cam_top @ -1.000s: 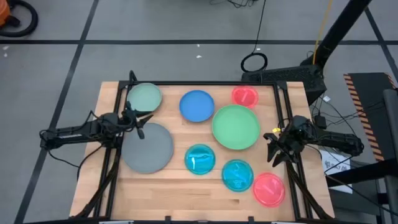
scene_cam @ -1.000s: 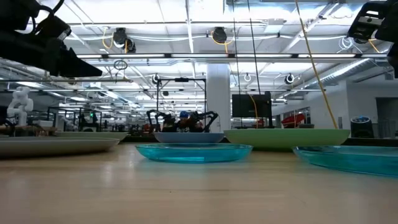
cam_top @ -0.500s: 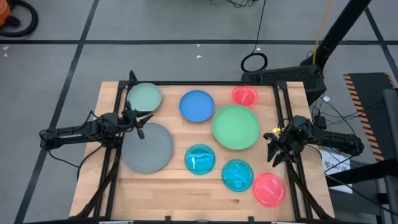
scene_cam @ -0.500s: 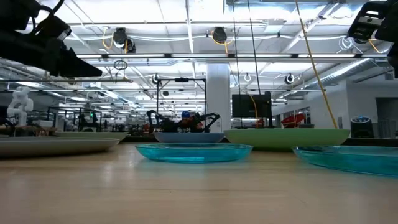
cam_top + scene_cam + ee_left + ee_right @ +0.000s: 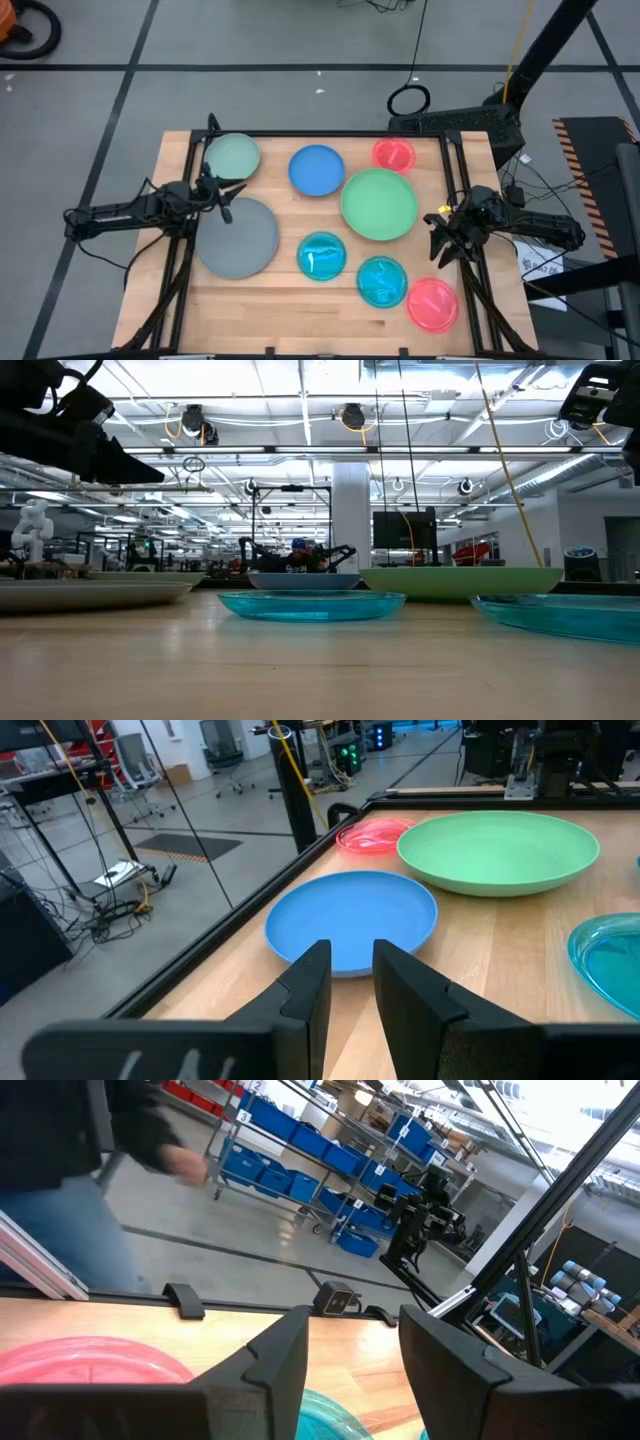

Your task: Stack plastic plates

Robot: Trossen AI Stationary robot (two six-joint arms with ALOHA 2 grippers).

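Observation:
Several plastic plates lie flat and apart on the wooden table: pale green (image 5: 232, 156), blue (image 5: 316, 170), small pink (image 5: 394, 154), large green (image 5: 379, 204), grey (image 5: 238, 237), two translucent cyan (image 5: 322, 255) (image 5: 382, 281), and pink (image 5: 432, 304). My left gripper (image 5: 226, 198) hangs at the table's left side, over the grey plate's far rim. It is open by a narrow gap (image 5: 350, 952) and faces the blue plate (image 5: 350, 920). My right gripper (image 5: 438, 238) hangs open at the right side, beside the large green plate, with nothing between its fingers (image 5: 355, 1320).
A black frame (image 5: 330, 133) runs along the table's far edge and both sides. Bare wood lies along the near edge (image 5: 290, 315). A person (image 5: 60, 1140) stands beyond the table in the right wrist view.

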